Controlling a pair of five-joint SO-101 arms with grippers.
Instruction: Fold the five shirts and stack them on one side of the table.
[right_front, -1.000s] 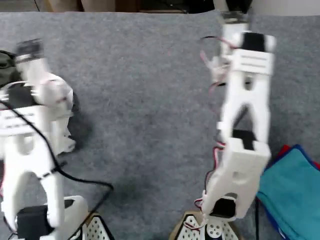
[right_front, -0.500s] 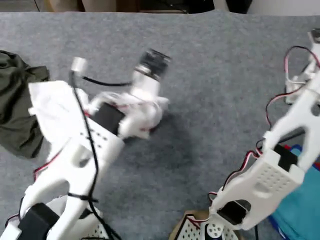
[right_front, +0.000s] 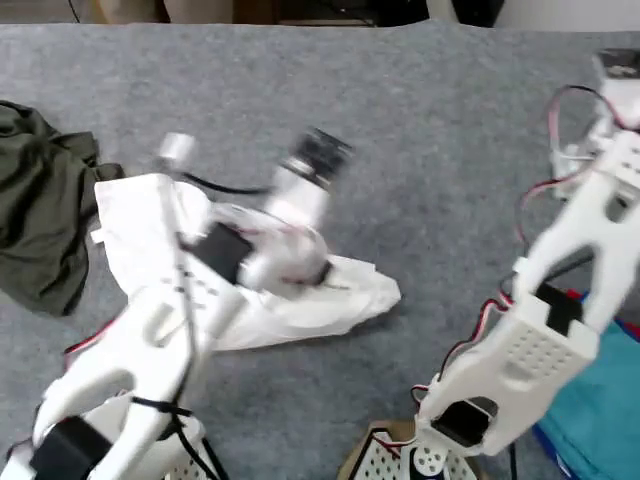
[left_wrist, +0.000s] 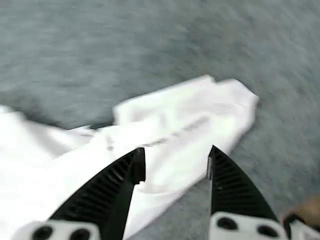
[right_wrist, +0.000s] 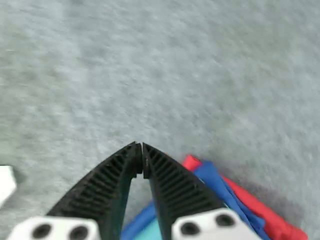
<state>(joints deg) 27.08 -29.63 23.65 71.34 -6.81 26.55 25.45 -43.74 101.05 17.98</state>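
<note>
A crumpled white cotton shirt (right_front: 345, 300) (left_wrist: 200, 115) lies on the grey felt tabletop (right_front: 420, 120), left of its middle and toward the near edge. The left arm's (right_front: 160, 320) jaws hang released over it, grasping nothing. The right arm's (right_front: 540, 340) jaws are clenched and hold nothing, over bare tabletop by the right edge. A folded stack of teal, blue and red shirts (right_front: 600, 400) (right_wrist: 217, 177) lies in the near right corner. A rumpled dark olive shirt (right_front: 40, 220) sits at the left edge.

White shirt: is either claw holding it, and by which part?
Nothing is held. The left claw is open over the white shirt, which lies on the table; the right claw is shut on nothing.
</note>
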